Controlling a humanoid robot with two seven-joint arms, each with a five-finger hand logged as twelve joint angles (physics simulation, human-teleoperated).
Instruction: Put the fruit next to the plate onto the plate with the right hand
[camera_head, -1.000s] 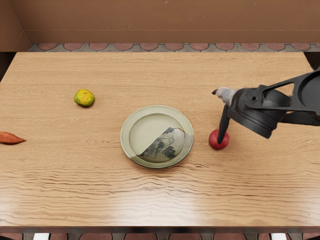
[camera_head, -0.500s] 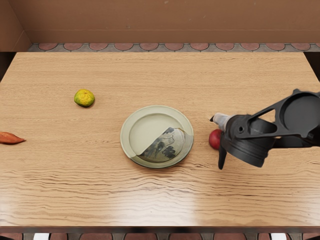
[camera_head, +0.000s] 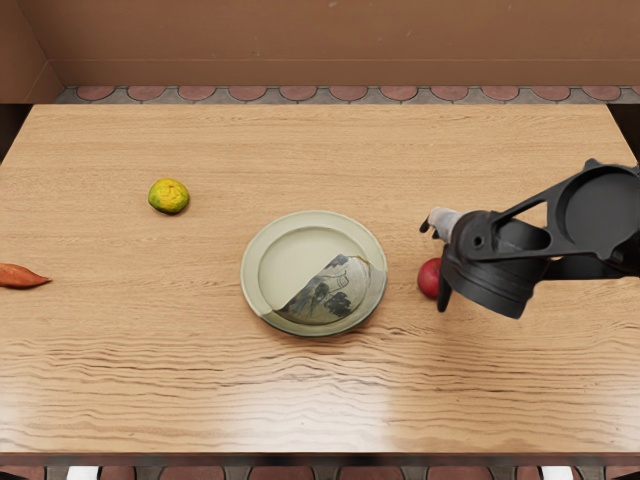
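Note:
A small red fruit (camera_head: 429, 278) lies on the table just right of the pale green plate (camera_head: 262, 262), which is round with a dark painted patch at its lower right. My right hand (camera_head: 441, 262) comes in from the right edge and sits against the fruit's right side, covering part of it. The dark wrist and forearm block the view of the grip. The fruit still rests on the wood, a short gap from the plate's rim. The left arm does not show.
A yellow-green citrus fruit (camera_head: 168, 195) sits at the left of the table. An orange-red elongated fruit (camera_head: 20, 276) lies at the far left edge. A low brown wall runs behind the table.
The right hand dropped from above the red fruit to table level beside it, then shifted up slightly. The fruit has stayed where it was.

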